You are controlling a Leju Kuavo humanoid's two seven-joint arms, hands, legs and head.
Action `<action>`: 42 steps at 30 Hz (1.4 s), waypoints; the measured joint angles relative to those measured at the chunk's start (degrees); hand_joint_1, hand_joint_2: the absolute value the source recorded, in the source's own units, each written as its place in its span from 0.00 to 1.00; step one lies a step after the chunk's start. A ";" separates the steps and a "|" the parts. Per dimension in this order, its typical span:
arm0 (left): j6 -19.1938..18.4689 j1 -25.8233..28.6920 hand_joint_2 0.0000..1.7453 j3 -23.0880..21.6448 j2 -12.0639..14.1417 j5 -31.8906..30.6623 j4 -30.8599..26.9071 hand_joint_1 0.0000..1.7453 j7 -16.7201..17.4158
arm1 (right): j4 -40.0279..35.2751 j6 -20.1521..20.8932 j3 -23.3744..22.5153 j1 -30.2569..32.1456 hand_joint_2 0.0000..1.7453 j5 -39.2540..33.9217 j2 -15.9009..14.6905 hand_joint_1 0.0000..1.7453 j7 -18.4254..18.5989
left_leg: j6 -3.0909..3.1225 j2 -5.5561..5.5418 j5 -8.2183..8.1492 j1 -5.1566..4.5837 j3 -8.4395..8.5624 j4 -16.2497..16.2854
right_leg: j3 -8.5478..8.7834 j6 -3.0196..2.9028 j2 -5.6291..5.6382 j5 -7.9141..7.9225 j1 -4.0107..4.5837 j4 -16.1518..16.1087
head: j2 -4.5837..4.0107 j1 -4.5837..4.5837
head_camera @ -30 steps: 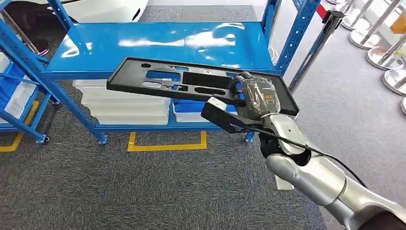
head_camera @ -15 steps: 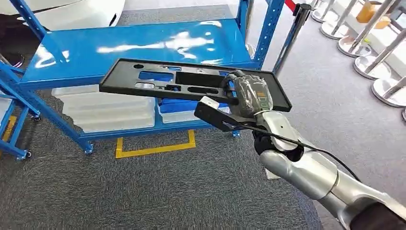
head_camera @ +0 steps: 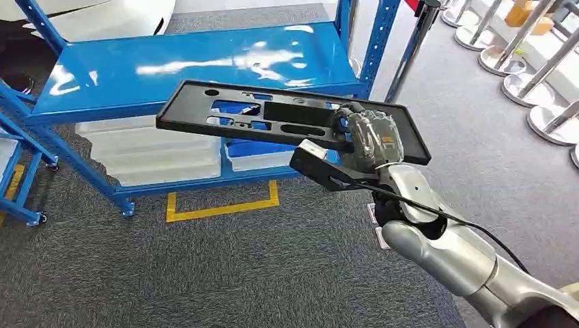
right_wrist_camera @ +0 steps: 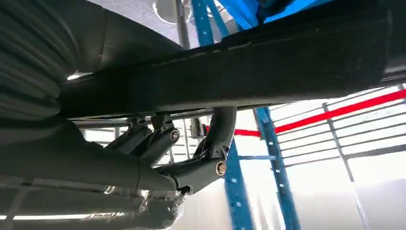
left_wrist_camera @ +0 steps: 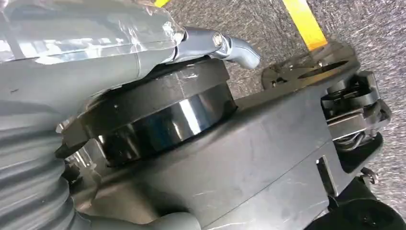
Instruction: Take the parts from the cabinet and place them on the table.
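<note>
Right hand (head_camera: 369,137), wrapped in clear film over its grey cover, grips the long flat black plastic panel with cut-out slots (head_camera: 273,119) near the panel's right end. In the head view the silver right arm (head_camera: 450,253) reaches up from the lower right, wrist bent so the hand curls over the panel's near edge. The panel is held roughly level in the air, clear of any surface, in front of the glossy blue metal shelf rack (head_camera: 198,65) and above the grey carpet (head_camera: 239,273). A black wrist camera block (head_camera: 317,164) juts out leftward below the hand, with a thin black cable (head_camera: 437,212) running back along the arm. White plastic bins (head_camera: 150,154) sit on the rack's low shelf, and a yellow tape outline (head_camera: 218,205) marks the carpet near it. Chrome stanchion bases (head_camera: 526,75) stand far right.

From the left wrist view, the left hand (left_wrist_camera: 225,45) shows a grey thumb tip beside dark body parts; I cannot tell how its fingers lie. Yellow tape (left_wrist_camera: 301,21) crosses the carpet beyond.

From the right wrist view, the dark fingers (right_wrist_camera: 210,153) of the right hand hook around the panel's (right_wrist_camera: 230,72) edge, with the thick grey thumb on the panel's other face. Blue rack posts (right_wrist_camera: 239,191) rise behind.
</note>
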 joint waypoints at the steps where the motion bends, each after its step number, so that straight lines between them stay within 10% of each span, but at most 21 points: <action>1: 0.00 -0.01 1.00 0.00 0.00 -0.02 0.00 0.00 0.09 | 0.00 -0.04 -0.02 0.14 1.00 0.18 -0.02 1.00 0.07 | -0.20 0.22 0.10 0.02 0.12 -0.23 | -0.08 -0.11 0.32 0.04 0.03 0.01 | 0.00 -0.13; 4: -0.20 -0.03 1.00 0.00 0.13 -0.11 0.00 0.00 0.22 | -0.15 0.04 -0.44 0.25 1.00 0.96 -0.04 1.00 0.15 | -1.19 -0.86 -2.85 -0.07 -0.76 3.10 | 0.17 -1.19 0.79 0.78 -0.71 -0.93 | 0.00 -0.79; 7: -0.68 -0.23 1.00 0.00 0.26 -0.31 0.00 0.00 0.20 | -0.46 0.76 -0.72 0.72 1.00 1.71 0.00 1.00 0.15 | -1.48 -1.20 -8.92 -0.06 -5.57 15.51 | 0.04 -1.55 1.58 0.92 -0.45 -0.89 | 0.00 -2.05; 9: -0.79 -0.31 1.00 0.00 0.28 -0.55 0.00 0.00 0.15 | -0.55 1.38 -0.83 1.17 1.00 1.82 0.00 1.00 0.15 | -1.45 -1.22 -7.76 -0.04 -5.38 16.16 | 0.03 -1.59 2.33 0.98 -0.40 -0.82 | 0.00 -2.36; 12: -0.79 -0.11 1.00 -0.02 0.31 -0.74 0.00 0.00 -0.04 | -1.25 1.81 -1.40 1.27 1.00 1.92 -0.02 1.00 0.15 | -1.20 -2.74 -0.75 0.37 0.52 3.60 | -0.07 -1.45 3.60 0.95 -0.44 -0.38 | 0.00 -2.86; 13: -0.79 0.08 1.00 -0.04 0.31 -0.81 0.00 0.00 -0.09 | -1.38 1.84 -1.57 1.24 1.00 1.95 -0.02 1.00 0.17 | -1.06 -4.63 -1.01 0.59 1.04 1.77 | -0.46 -1.23 3.99 0.99 -0.09 -0.09 | 0.00 -3.06; 18: -0.98 -0.09 1.00 -0.04 0.20 -1.07 -0.04 0.00 -0.11 | -1.79 1.84 -2.32 1.79 1.00 1.95 -0.33 1.00 0.18 | 0.36 -3.20 -0.52 0.77 0.96 -0.62 | -2.03 0.47 4.85 1.39 -0.58 0.38 | 0.00 -2.73; 20: -0.98 -0.01 1.00 -0.04 0.22 -1.11 -0.04 0.00 -0.09 | -2.08 1.84 -2.75 1.71 1.00 1.92 -0.33 1.00 0.13 | 0.76 -2.50 -0.16 0.70 0.89 -0.92 | -4.20 1.13 2.61 -2.29 -0.58 5.52 | 0.00 -1.42; 23: -0.98 0.06 1.00 -0.04 0.22 -1.05 -0.04 0.00 -0.09 | -2.14 1.92 -2.80 1.98 1.00 1.58 -0.33 1.00 0.17 | 0.76 -1.54 -0.17 0.54 0.75 -0.85 | -9.01 1.70 2.09 -6.33 -0.92 16.76 | 0.00 -0.92; 25: -1.01 0.05 1.00 -0.04 0.22 -0.96 -0.04 0.00 -0.02 | -2.14 2.05 -2.80 2.03 1.00 1.57 -0.33 1.00 0.15 | 0.72 -0.96 -0.20 0.58 0.78 -0.78 | -7.09 1.79 1.91 -3.41 -1.01 13.36 | 0.00 -0.61; 27: -1.05 0.05 1.00 -0.04 0.22 -0.87 -0.04 0.00 -0.02 | -2.16 2.05 -2.89 1.85 1.00 1.62 -0.33 1.00 0.18 | 0.45 -0.64 -0.38 0.58 0.96 -0.71 | -1.89 1.52 0.74 1.37 -1.00 3.31 | 0.00 -0.22; 28: -1.05 0.06 1.00 -0.04 0.24 -0.85 -0.02 0.00 -0.02 | -2.16 2.05 -2.93 1.77 1.00 1.64 -0.33 1.00 0.17 | 0.22 -0.52 -0.46 0.44 0.93 -0.74 | -0.59 1.34 -0.66 0.82 -0.75 0.67 | 0.00 0.02; 33: -1.05 0.06 1.00 -0.04 0.35 -0.72 0.00 0.00 0.07 | -2.23 2.05 -2.95 1.56 1.00 1.57 -0.33 1.00 0.20 | -1.14 0.10 -0.83 -0.08 0.66 -0.35 | -0.49 -0.57 0.49 1.09 -0.89 -0.87 | 0.00 -0.59; 38: -1.16 -0.18 1.00 -0.04 0.48 -0.70 0.00 0.00 -0.07 | -2.23 2.05 -2.91 1.42 1.00 1.57 -0.17 1.00 0.22 | -1.61 -1.22 -9.47 0.02 -6.58 17.53 | -0.50 -1.61 1.75 1.17 -0.40 -0.85 | 0.00 -2.47; 40: -1.20 -0.25 1.00 -0.04 0.48 -0.70 0.00 0.00 -0.09 | -2.23 2.05 -2.89 1.40 1.00 1.55 -0.15 1.00 0.22 | -1.39 -1.29 -7.20 0.04 -5.73 15.81 | -0.41 -1.62 2.59 1.18 -0.30 -0.75 | 0.00 -2.64; 42: -1.20 -0.15 1.00 -0.04 0.50 -0.72 0.00 0.00 -0.07 | -2.23 1.92 -2.88 1.39 1.00 1.36 -0.13 1.00 0.22 | -0.98 -1.96 -1.67 0.09 -1.50 6.19 | -0.30 -1.58 3.50 1.15 -0.31 -0.53 | 0.00 -2.89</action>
